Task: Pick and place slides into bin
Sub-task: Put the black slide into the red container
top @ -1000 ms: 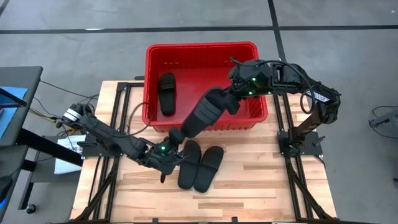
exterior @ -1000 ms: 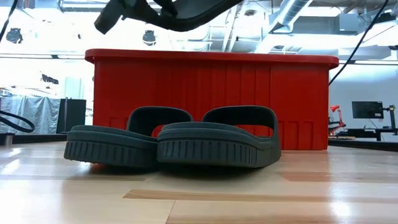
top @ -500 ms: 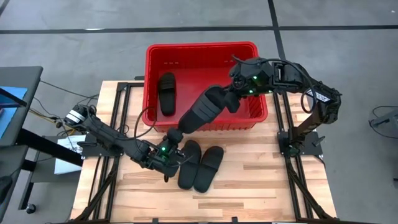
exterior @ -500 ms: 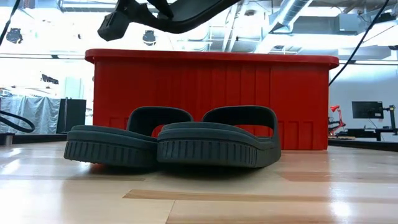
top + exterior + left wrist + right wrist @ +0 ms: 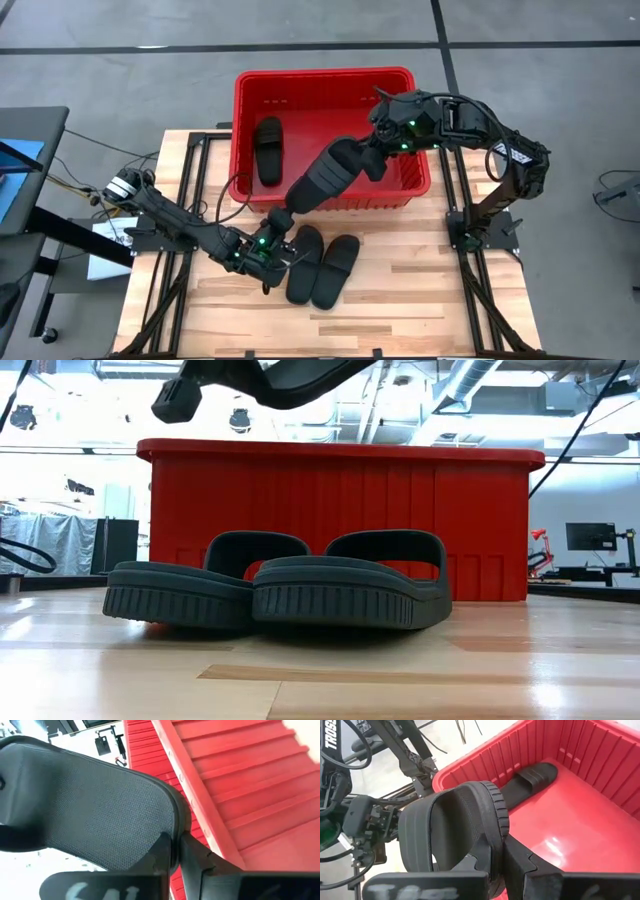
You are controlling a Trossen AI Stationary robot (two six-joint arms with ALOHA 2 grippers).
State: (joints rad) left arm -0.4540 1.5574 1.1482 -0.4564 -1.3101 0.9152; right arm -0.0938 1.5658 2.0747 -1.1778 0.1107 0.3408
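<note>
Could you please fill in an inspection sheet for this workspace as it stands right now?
Surface: wooden table, bare apart from the job's things.
Job's things: red bin at the table's far edge, with one sandal inside; a held sandal slants over the bin's near rim; a left sandal and a right sandal lie side by side on the table.
Clutter: nothing seen.
Grippers: right claw shut on the held sandal; left claw shut beside that sandal's lower end, grip unclear.
Cables: loose wires at the left arm's base.
Surroundings: grey floor.
</note>
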